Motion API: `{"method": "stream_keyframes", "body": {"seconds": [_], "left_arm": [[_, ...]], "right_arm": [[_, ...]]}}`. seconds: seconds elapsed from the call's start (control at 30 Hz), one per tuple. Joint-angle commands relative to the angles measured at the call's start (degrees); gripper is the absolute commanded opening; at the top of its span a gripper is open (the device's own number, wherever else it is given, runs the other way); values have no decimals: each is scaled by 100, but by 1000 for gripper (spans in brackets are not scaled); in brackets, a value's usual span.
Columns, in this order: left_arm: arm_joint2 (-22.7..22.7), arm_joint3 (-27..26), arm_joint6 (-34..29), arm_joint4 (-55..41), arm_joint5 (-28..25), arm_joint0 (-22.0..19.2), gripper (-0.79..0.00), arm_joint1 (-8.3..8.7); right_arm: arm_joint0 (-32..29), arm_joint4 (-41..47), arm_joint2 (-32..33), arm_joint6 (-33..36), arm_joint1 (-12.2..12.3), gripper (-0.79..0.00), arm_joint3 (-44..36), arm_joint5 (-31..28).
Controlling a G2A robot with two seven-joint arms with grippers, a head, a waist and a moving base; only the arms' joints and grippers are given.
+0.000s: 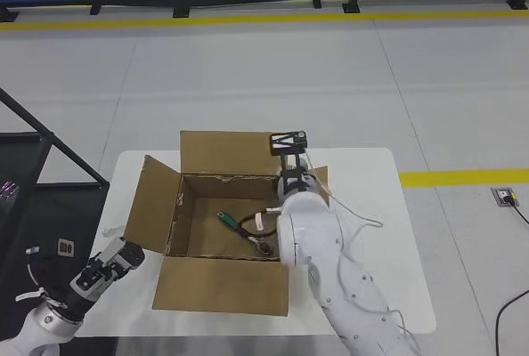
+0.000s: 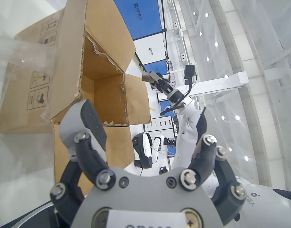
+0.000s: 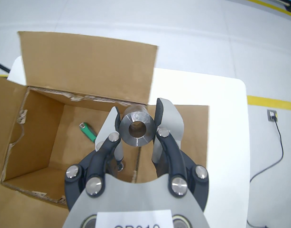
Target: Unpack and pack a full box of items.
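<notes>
Between the fingers of the right gripper, which pinch a hollow metal cylinder by its curved wall above the far right corner of the box, the hold looks slight, so the smooth piece could slip and drop onto the green-handled item inside, while the left gripper, fingers spread, stands beside the box.

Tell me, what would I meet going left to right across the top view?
Left gripper, open → left flap of the cardboard box → green item inside the box → right gripper holding a metal cylinder → bare white table → floor socket.
</notes>
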Motion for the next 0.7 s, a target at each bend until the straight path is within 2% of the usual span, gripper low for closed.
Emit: {"method": "stream_keyframes", "body": {"seconds": [0.0,0.13,0.27,0.4,0.53,0.67], "left_arm": [[19,8,-3,28,14,-19,0,3],[55,1,-33,83,51,-55,0,11],[84,-10,-32,156,73,-87,0,18],[108,-40,-10,185,91,-104,0,22],[132,-103,36,210,100,-103,0,23],[175,-164,114,280,94,-58,0,19]], "right_arm": [[-264,-316,259,46,33,-785,-291,203],[-652,-430,887,14,99,-785,-642,206],[-688,-198,1582,225,166,-785,-463,-245],[-508,168,2273,368,236,-785,142,-634],[-320,607,2869,196,311,-785,865,-927],[-6,500,3181,201,388,-785,1671,-1007]]}}
